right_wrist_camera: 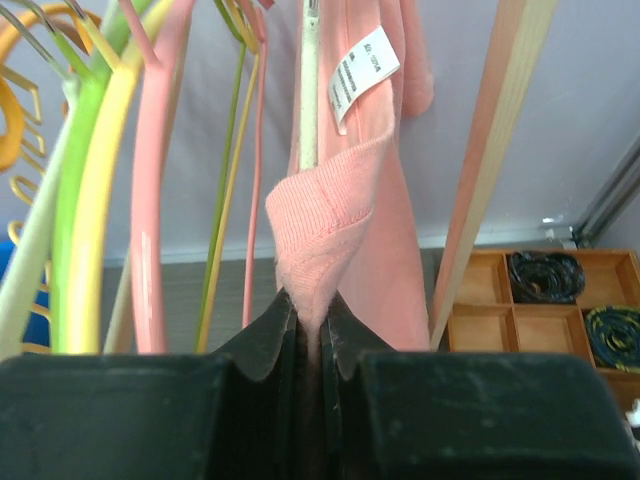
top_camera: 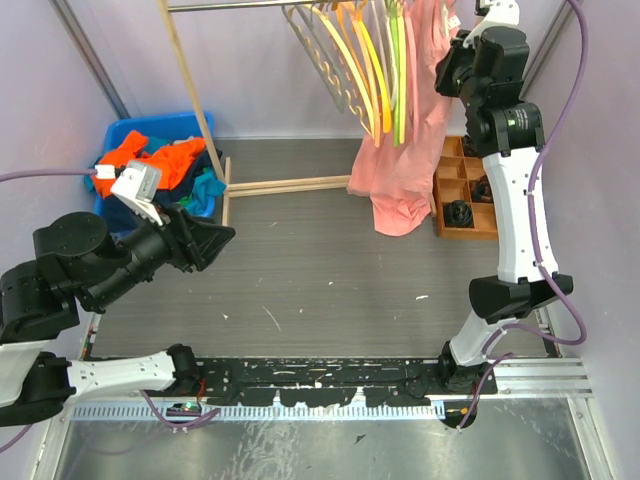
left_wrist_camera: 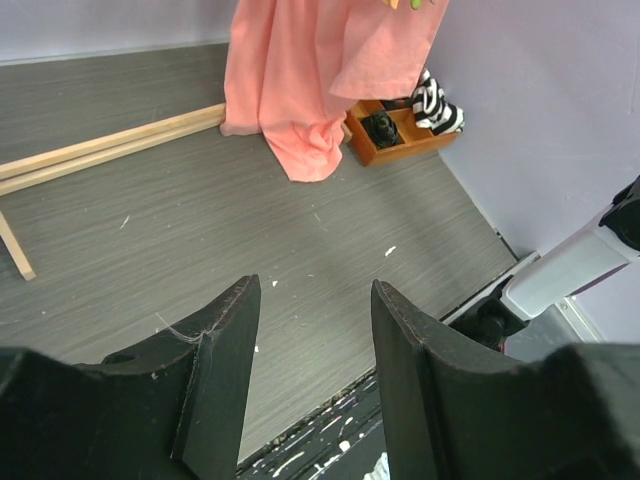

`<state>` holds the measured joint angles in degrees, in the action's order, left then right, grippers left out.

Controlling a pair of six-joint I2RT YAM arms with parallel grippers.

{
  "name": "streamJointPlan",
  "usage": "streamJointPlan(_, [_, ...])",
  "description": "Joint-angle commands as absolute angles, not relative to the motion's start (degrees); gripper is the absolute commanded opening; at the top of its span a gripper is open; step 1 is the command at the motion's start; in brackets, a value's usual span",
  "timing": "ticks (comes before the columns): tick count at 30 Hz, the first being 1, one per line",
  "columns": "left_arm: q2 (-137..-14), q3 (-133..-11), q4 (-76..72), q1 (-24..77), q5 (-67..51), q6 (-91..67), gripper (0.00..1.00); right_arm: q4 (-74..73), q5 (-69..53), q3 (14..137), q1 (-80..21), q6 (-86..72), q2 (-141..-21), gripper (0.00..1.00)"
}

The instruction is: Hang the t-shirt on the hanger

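Two R fingers (right_wrist_camera: 268, 348) pinch t-shirt (right_wrist_camera: 322, 228); L fingers (left_wrist_camera: 215, 372) apart.

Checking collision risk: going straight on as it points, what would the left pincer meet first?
Most likely the grey tabletop, short of the hanging t-shirt; depth is unclear.

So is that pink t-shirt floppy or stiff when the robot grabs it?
Probably floppy: the t-shirt hangs in soft, wrinkly folds. Likely light too: the right gripper grips it by only a small pinch of collar. The ribbed collar looks grippy, so it probably won't slip.
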<state>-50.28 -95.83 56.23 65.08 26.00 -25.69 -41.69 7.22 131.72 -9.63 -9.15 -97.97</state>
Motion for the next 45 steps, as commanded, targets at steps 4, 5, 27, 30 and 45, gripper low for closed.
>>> streamJointPlan(4, [-50.4,-94.1,56.2,65.0,26.5,-25.5,0.55,-23.3,6.0,129.7,-9.2,-8.9,-93.5,0.01])
streamJointPlan(5, [-50.5,-94.2,56.2,65.0,26.5,-25.4,0.55,-23.5,5.8,130.3,-9.0,-9.0,-94.1,0.01])
streamJointPlan(27, [-52.7,-95.1,56.3,65.1,27.0,-25.0,0.56,-31.4,-2.0,139.0,-6.4,-11.1,-107.1,0.01])
streamJointPlan(30, [-53.0,-95.0,56.3,65.1,27.1,-25.0,0.56,-32.0,-2.7,139.0,-6.3,-10.8,-107.7,0.01])
streamJointPlan(45, [-53.7,-96.8,57.6,65.0,27.0,-24.8,0.56,-32.6,-3.2,127.9,-5.0,-12.3,-95.0,0.56])
